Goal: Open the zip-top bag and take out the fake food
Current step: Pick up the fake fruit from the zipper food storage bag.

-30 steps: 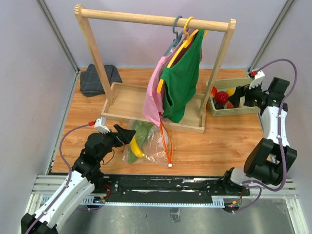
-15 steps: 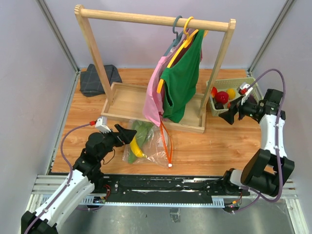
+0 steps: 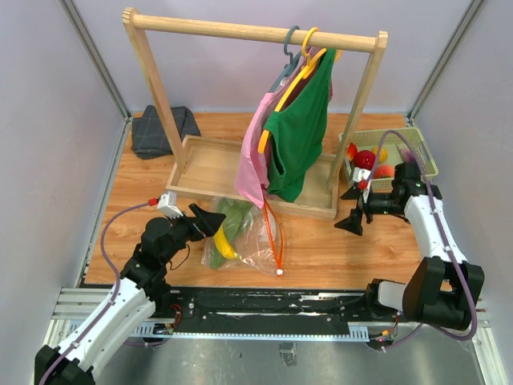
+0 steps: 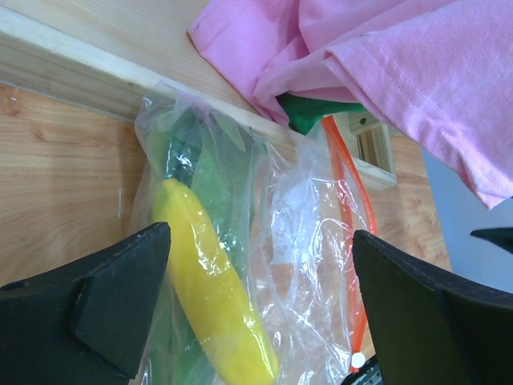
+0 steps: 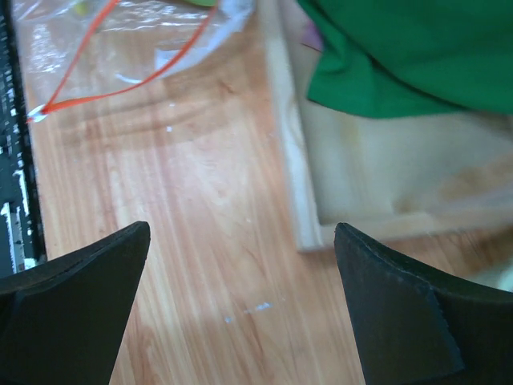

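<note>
Grippers [image 3: 215,224] [image 3: 349,209] spread wide, both empty

The left arm [image 3: 120,301] is extended from its base at the near left corner of the desk, forward and to the right, and is kept low near the near edge. The left gripper [image 3: 210,221] is aimed towards the middle of the desk, with its jaws spread wide apart. The right arm [image 3: 429,233] is raised from the near right corner and bent at the elbow. The right gripper [image 3: 349,209] is pointed left, and its jaws are likewise spread wide.
</note>
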Robot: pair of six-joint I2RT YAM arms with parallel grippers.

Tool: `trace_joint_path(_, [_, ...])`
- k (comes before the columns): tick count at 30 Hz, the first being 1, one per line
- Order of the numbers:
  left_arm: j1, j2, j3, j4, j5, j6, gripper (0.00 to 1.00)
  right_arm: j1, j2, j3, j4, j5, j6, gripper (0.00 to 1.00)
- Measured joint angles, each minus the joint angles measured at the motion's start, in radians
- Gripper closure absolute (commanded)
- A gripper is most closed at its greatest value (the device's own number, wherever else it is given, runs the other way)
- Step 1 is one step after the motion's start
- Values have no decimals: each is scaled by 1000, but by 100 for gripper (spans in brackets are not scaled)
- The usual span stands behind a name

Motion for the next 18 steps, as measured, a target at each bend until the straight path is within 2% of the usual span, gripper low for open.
trace_joint_path(12, [0, -6, -7, 1, 1, -15, 2, 266, -22, -71, 23, 45, -72, 1])
trace_joint_path(18, [0, -6, -7, 4, 2, -22, 3, 350, -16, -93, 68, 66, -82, 1])
